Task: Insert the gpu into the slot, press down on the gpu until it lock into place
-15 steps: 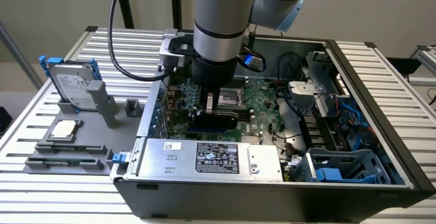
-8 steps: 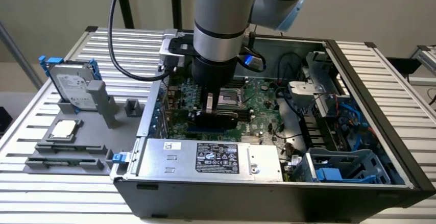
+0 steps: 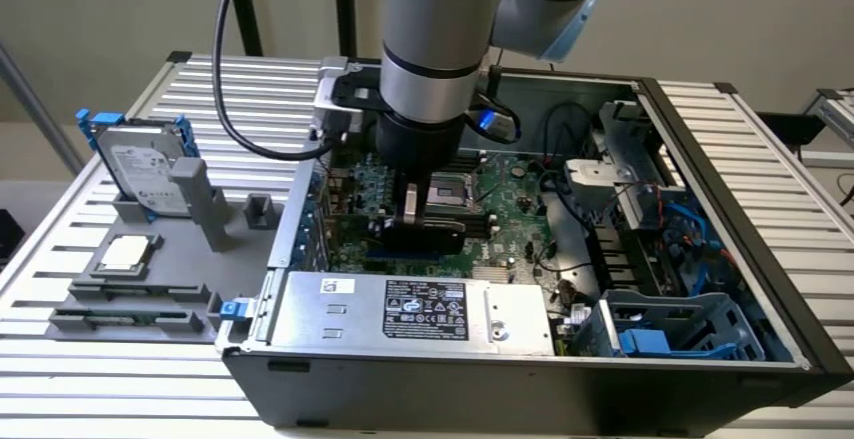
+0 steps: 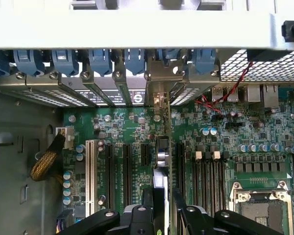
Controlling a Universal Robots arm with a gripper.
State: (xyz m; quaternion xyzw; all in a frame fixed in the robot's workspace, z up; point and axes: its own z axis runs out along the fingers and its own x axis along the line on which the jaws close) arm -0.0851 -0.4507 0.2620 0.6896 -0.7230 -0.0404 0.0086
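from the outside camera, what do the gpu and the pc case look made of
The gpu: a dark blue circuit board, likely fibreglass laminate, with a matte black cover, probably plastic. The pc case: looks like painted sheet metal, dark grey outside, with thin folded edges along the rim.

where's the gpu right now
In the exterior view, the gpu stands on edge inside the open case, held in the gripper low over the motherboard, just behind the silver power supply.

The arm [image 3: 434,49] covers most of the gpu [image 3: 424,231] and all of the slot beneath it, the wrist view cuts the fingers [image 4: 188,218] off at its edge, and the power-supply label [image 3: 424,309] is too small to read.
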